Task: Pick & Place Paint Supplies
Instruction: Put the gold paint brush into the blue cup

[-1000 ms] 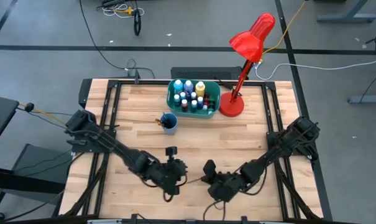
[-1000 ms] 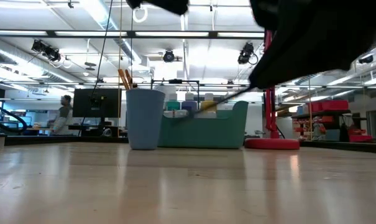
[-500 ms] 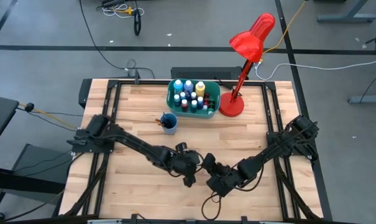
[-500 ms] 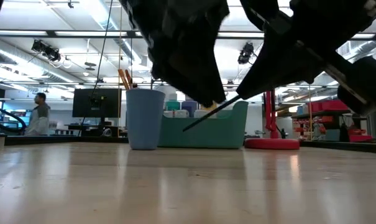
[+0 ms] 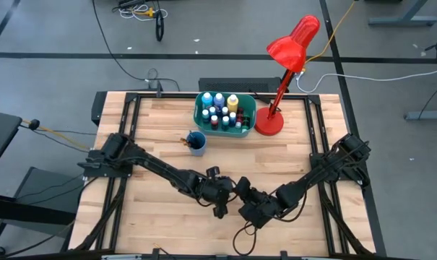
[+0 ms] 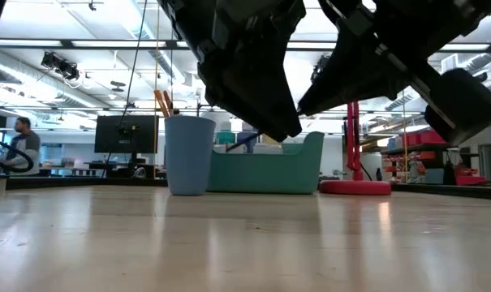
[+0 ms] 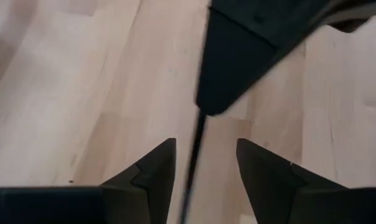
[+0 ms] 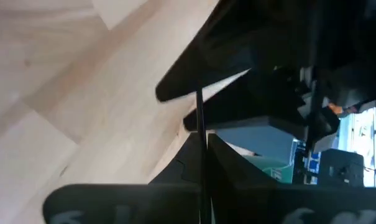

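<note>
A thin black paintbrush (image 8: 199, 112) is held by my right gripper (image 8: 203, 142), which is shut on it above the near middle of the table (image 5: 245, 198). My left gripper (image 7: 206, 146) is open right beside it (image 5: 230, 193). Its two fingers stand on either side of the brush's handle (image 7: 194, 155) without touching it. Small paint bottles (image 5: 219, 110) stand in the teal tub (image 5: 200, 115) at the far side. More brushes stick up out of a blue cup (image 5: 196, 143). In the low view the two grippers hide all but the thin dark end of the held brush. My right gripper pinches the paintbrush's thin black handle (image 8: 200, 134) between its two fingers. The handle sticks out past the fingertips toward my left gripper. The brush is lifted clear of the table.
A red desk lamp (image 5: 270, 123) stands to the right of the tub, its head (image 5: 294, 40) reaching beyond the far edge. Bare wood (image 5: 160, 162) lies between the grippers and the cup. A person (image 6: 19, 142) is in the room beyond the table.
My left gripper has swung toward the table's right and slightly toward the far edge, coming up against my right gripper so that its open fingers now straddle the brush. My right gripper has shifted a little toward the far edge. In the last half second both kept nearly still.
</note>
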### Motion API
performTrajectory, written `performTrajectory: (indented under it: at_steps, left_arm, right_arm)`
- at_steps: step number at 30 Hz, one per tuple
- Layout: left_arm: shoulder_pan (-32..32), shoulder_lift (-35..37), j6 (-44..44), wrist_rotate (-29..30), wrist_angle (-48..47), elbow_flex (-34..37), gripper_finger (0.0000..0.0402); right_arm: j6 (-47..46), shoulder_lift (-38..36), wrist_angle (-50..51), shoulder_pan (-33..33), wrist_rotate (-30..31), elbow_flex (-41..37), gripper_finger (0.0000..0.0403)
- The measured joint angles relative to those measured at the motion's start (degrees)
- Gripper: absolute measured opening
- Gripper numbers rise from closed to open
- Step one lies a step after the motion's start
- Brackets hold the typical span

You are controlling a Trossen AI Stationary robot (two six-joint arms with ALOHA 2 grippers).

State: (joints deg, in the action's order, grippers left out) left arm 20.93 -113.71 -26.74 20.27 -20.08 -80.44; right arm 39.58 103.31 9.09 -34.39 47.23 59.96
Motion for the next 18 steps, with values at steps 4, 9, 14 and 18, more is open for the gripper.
performTrajectory:
  at_steps: [4,9,14,18]
  left_arm:
    - [-0.04,0.02,3.11,2.49,0.56,0.00,0.0151]
    - [-0.04,0.04,6.15,0.04,0.18,-0.26,0.0073]
    - [0.04,0.04,5.23,1.00,0.06,-0.26,0.0017]
    - [0.32,0.04,3.20,2.95,0.04,-0.26,0.0025]
  right_arm:
    - [0.03,0.00,-0.97,-0.11,-1.13,0.00,0.0003]
    - [-0.38,0.00,-1.02,-0.11,-1.08,0.00,0.0005]
    - [-3.97,0.00,-1.00,-0.16,-1.48,0.00,0.0024]
    - [-8.79,0.00,-1.44,-1.05,0.54,0.00,0.0052]
